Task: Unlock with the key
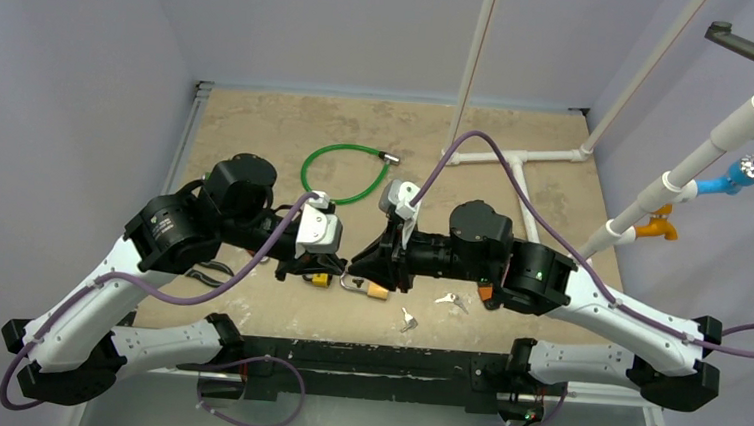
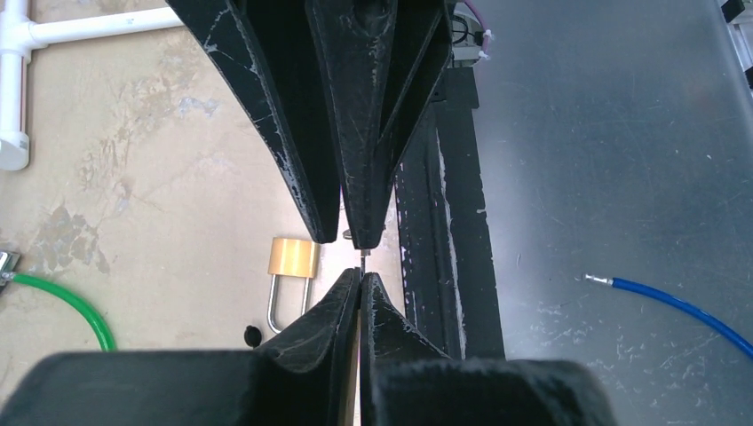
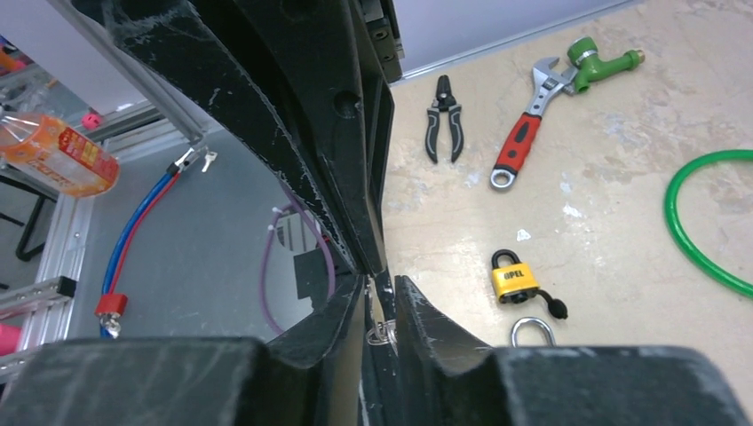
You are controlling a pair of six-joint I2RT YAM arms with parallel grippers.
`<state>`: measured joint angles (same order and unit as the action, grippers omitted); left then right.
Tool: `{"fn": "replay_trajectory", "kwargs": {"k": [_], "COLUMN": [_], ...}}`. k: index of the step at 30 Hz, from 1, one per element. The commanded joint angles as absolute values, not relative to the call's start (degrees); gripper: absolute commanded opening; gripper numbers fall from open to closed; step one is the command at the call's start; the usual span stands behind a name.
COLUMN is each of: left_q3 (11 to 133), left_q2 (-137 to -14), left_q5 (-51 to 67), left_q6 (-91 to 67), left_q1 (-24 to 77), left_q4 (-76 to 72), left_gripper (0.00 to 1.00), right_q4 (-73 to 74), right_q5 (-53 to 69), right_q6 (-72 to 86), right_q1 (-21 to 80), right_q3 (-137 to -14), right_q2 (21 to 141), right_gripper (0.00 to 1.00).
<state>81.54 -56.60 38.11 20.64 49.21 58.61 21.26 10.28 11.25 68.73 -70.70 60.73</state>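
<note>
My two grippers meet tip to tip high above the table. The left gripper (image 2: 360, 273) is shut on the thin blade of a key (image 2: 363, 257) that sticks out of its tips. The right gripper (image 3: 382, 284) is closing around the same key's head and ring (image 3: 382, 328), its jaws a narrow gap apart. In the top view they touch at the left gripper (image 1: 342, 267) and right gripper (image 1: 353, 266). A brass padlock (image 2: 293, 257) with a steel shackle lies on the table just beside them (image 1: 370, 289). A yellow padlock (image 3: 513, 275) lies a little further left (image 1: 319, 278).
Two loose keys (image 1: 408, 318) (image 1: 452, 299) lie near the front edge. A green cable loop (image 1: 341, 173) lies behind the grippers. Pliers (image 3: 444, 131) and a red-handled wrench (image 3: 524, 133) lie at the left. White pipes (image 1: 516, 173) stand at the back right.
</note>
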Motion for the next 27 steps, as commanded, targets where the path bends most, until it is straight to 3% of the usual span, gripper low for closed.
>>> {"fn": "replay_trajectory", "kwargs": {"k": [1, 13, 20, 23, 27], "left_q3": [83.78, 84.28, 84.96, 85.25, 85.41], "left_q2": [-56.05, -56.60, -56.86, -57.06, -57.18], "left_q5": [38.26, 38.45, 38.61, 39.04, 39.20], "left_q6": [20.97, 21.09, 20.96, 20.90, 20.80], "left_q1": [49.39, 49.39, 49.39, 49.39, 49.44], "left_q4": [58.43, 58.19, 58.19, 58.14, 58.01], "left_gripper": [0.00, 0.00, 0.00, 0.00, 0.00], "right_q4": [17.97, 20.28, 20.59, 20.62, 20.38], "right_q5": [13.44, 15.08, 15.23, 14.94, 14.52], "right_q6": [10.02, 10.37, 10.28, 10.31, 10.20], "right_q1": [68.99, 68.99, 68.99, 69.01, 68.99], "right_q3": [-71.20, -69.87, -70.04, -70.08, -70.30], "right_q2": [60.53, 60.55, 60.74, 60.72, 60.71], "right_gripper": [0.16, 0.31, 0.28, 0.22, 0.03]}}
